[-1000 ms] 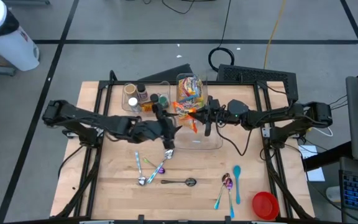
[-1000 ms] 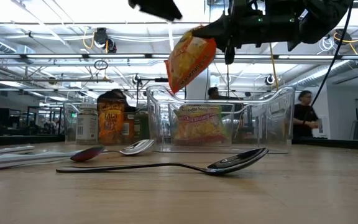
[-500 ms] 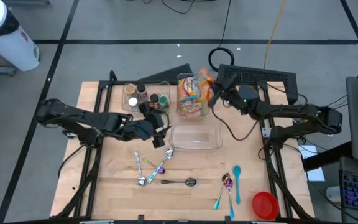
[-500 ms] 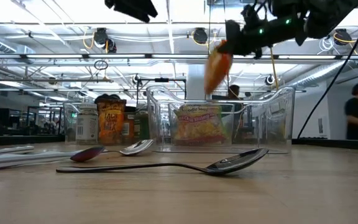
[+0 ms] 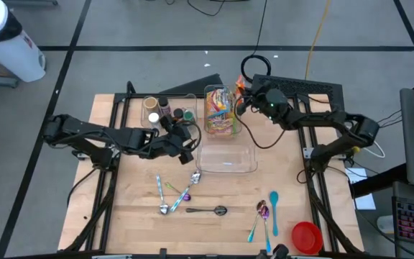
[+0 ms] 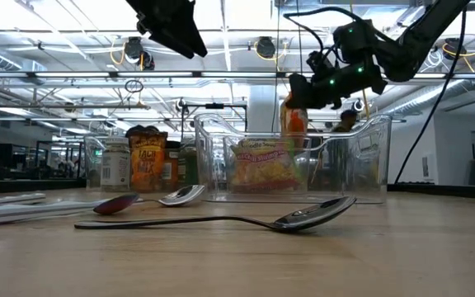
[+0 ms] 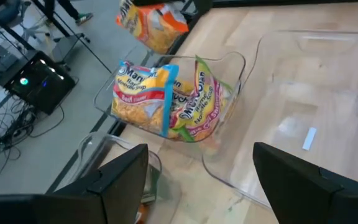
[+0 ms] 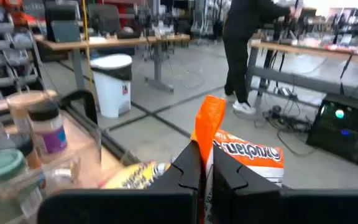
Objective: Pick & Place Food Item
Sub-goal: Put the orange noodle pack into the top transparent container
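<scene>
On the wooden table [image 5: 135, 216], upper centre, the right gripper [image 5: 241, 98] pinches an orange noodle packet [image 6: 293, 122] above the clear bin [image 5: 228, 164]; the left gripper [image 5: 185, 141] hangs spread, empty.

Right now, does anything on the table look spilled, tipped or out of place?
Nothing looks spilled or damaged. The spoons lie scattered at odd angles on the table, and the noodle packets sit crammed in their clear bin. The right gripper holds an orange packet above it.

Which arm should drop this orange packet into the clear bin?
Right. Its gripper is shut on the orange packet at the clear bin's far end. The left gripper hangs open and empty beside the bin.
</scene>
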### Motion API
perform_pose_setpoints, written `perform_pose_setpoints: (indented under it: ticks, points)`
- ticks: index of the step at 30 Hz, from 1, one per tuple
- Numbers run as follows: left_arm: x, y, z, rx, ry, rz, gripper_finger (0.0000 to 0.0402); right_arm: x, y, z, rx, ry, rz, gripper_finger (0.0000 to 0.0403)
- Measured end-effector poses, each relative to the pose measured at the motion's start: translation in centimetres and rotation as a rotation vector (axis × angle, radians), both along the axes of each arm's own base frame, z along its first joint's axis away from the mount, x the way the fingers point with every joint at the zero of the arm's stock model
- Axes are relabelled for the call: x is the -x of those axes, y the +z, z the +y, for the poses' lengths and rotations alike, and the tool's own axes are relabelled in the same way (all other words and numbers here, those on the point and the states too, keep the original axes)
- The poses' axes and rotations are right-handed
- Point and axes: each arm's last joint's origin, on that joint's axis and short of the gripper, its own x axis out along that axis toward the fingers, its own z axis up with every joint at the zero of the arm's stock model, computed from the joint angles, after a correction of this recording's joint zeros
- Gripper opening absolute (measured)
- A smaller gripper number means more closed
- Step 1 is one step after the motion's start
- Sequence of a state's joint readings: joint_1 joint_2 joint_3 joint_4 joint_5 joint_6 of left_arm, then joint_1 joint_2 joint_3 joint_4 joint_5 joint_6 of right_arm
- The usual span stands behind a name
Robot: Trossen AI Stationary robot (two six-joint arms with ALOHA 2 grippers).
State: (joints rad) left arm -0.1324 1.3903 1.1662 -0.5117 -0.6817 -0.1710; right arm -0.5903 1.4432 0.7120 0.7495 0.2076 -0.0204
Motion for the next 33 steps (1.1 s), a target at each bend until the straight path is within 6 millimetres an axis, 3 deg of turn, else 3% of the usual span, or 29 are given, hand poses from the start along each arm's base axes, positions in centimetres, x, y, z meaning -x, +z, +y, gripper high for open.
perform_pose_setpoints:
  ticks: [11, 24, 33]
  points:
    - [0.0, -0.1, 0.3, -0.001, 0.010, 0.004, 0.0299, 0.3, 1.5, 0.1, 0.068, -0.002, -0.075, 0.0000]
    - [0.0, -0.1, 0.3, 0.010, 0.016, -0.004, 0.0299, -0.9, -2.0, -0.9, -0.013, -0.008, 0.015, 0.0000]
    - [0.0, -0.1, 0.3, 0.011, 0.016, -0.004, 0.0299, -2.1, -3.5, 1.1, -0.113, 0.090, 0.104, 0.0000]
